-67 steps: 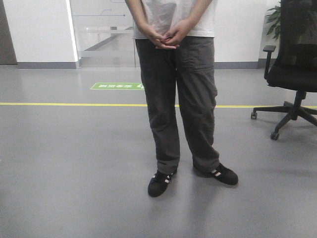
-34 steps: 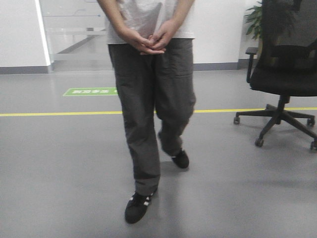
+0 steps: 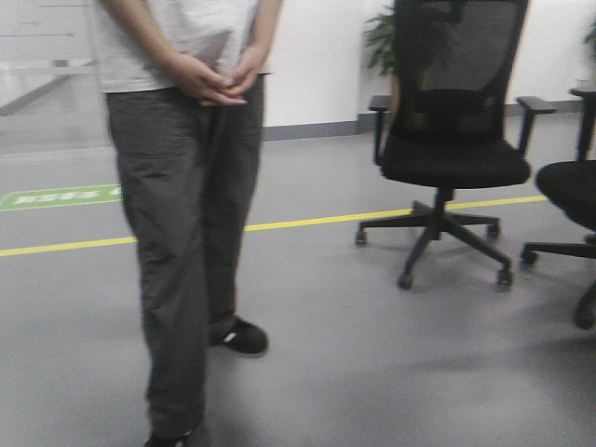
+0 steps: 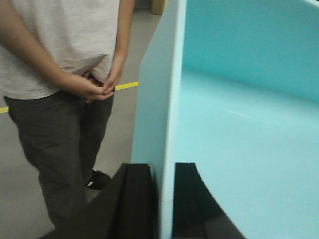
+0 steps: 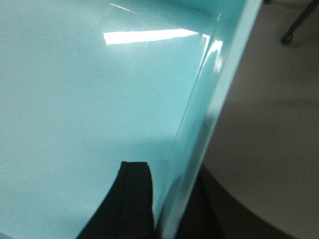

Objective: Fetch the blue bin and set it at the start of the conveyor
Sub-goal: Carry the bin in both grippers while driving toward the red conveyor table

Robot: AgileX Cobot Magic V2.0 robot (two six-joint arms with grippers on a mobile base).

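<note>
The blue bin (image 4: 239,129) is a pale turquoise tub held off the floor between both arms. In the left wrist view my left gripper (image 4: 163,194) is shut on the bin's left wall, one black finger outside and one inside. In the right wrist view the bin (image 5: 89,99) fills the left side, and my right gripper (image 5: 172,199) is shut on its right wall, one finger inside and one outside. Neither the bin nor the grippers show in the front view. The conveyor start is out of view.
A person in dark grey trousers (image 3: 182,233) stands close ahead at the left, also in the left wrist view (image 4: 60,114). A black office chair (image 3: 452,140) stands at the right, a second chair (image 3: 573,196) at the far right edge. A yellow floor line (image 3: 307,222) crosses the grey floor.
The front view has swung right: the person has slid from centre to the left and the office chair from the right edge towards the middle. A second chair has come into view.
</note>
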